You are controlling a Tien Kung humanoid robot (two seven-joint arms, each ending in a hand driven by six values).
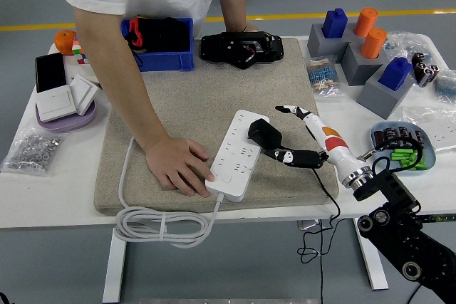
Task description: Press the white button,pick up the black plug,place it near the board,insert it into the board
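Note:
A white power strip lies slanted on the beige mat. Its round white button sits near the front end. The black plug stands in a socket along the strip's right side, and its black cable trails off to the right over the table edge. My right hand hovers just right of the plug, fingers spread, holding nothing and not touching it. A person's hand presses flat on the mat against the strip's left edge. My left arm is out of view.
The strip's white cord coils over the front edge. At the back stand a blue bin and a black device. Grey blocks with blue and orange pieces and a plate of green parts sit right. A purple plate sits left.

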